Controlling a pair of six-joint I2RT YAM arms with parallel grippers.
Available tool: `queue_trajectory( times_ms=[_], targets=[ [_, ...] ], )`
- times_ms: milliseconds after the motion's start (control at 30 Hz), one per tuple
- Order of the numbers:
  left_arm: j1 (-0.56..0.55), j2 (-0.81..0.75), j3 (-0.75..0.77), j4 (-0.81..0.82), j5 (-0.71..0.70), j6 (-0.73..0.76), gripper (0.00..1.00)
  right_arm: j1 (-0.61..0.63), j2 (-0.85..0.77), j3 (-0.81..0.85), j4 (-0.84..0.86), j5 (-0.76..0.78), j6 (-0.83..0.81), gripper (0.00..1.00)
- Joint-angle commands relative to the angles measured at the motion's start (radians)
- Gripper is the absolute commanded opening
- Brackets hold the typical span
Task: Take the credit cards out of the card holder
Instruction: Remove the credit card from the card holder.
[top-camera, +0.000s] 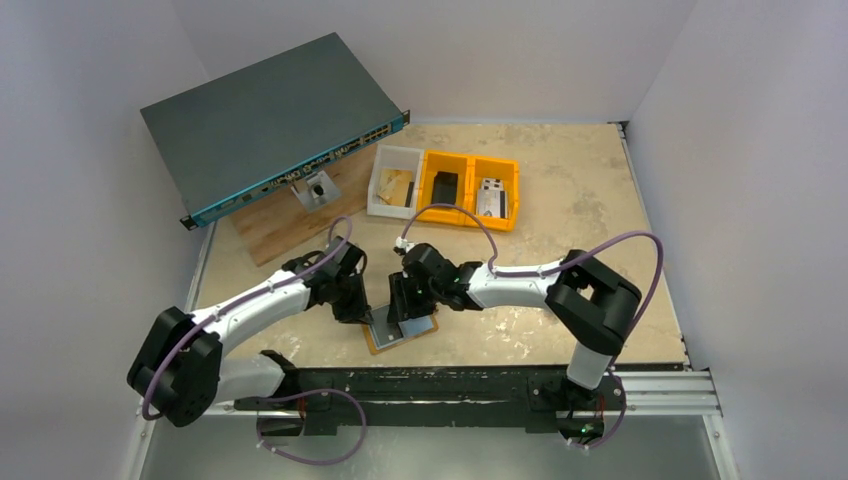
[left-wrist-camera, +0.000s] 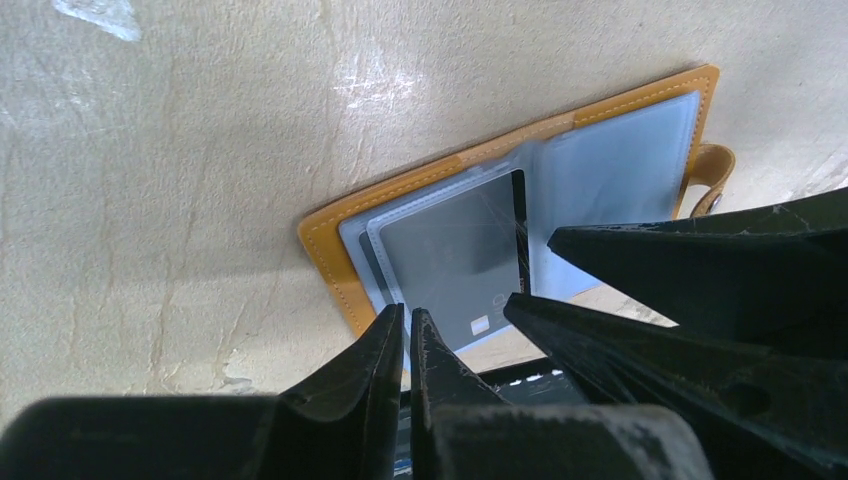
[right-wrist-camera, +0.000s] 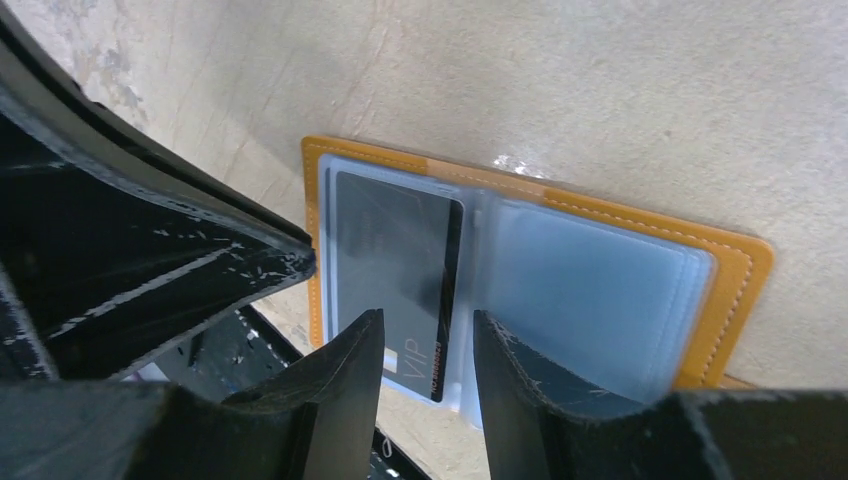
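Observation:
The card holder (top-camera: 420, 328) lies open near the table's front edge, with a tan-orange border (left-wrist-camera: 330, 250) and pale blue-grey sleeves (right-wrist-camera: 590, 290). A dark credit card (left-wrist-camera: 455, 260) marked VIP (right-wrist-camera: 395, 250) sits in its left sleeve. My left gripper (left-wrist-camera: 407, 312) is shut, and its tips rest at the near-left edge of the holder with nothing seen between them. My right gripper (right-wrist-camera: 428, 318) is open just above the holder. Its fingertips (right-wrist-camera: 365, 335) straddle the card's inner edge beside the spine. Both grippers (top-camera: 358, 312) (top-camera: 408, 305) hang close together over the holder.
A grey network switch (top-camera: 270, 120) rests on a wooden board (top-camera: 290, 215) at the back left. A white bin (top-camera: 393, 180) and two orange bins (top-camera: 470, 188) stand behind the grippers. The black rail (top-camera: 450, 385) runs along the table's front edge, just beside the holder.

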Motion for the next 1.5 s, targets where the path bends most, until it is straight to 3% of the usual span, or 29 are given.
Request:
queue_trajectory(
  times_ms=[0,600,1100,1467],
  targets=[
    [0.006,0.014,-0.009,0.052,0.029,-0.007,0.05,0.003,0.015,0.039,0.051,-0.043,0.0,0.38],
    [0.004,0.111,-0.006,0.082,0.042,0.011,0.01,-0.033,0.04,-0.033,0.11,-0.099,0.03,0.37],
    [0.003,0.209,0.029,0.124,0.042,0.002,0.01,-0.107,0.059,-0.16,0.28,-0.244,0.087,0.37],
    [0.002,0.273,0.046,0.11,0.024,0.003,0.0,-0.193,0.09,-0.299,0.572,-0.438,0.176,0.35]
  ],
)
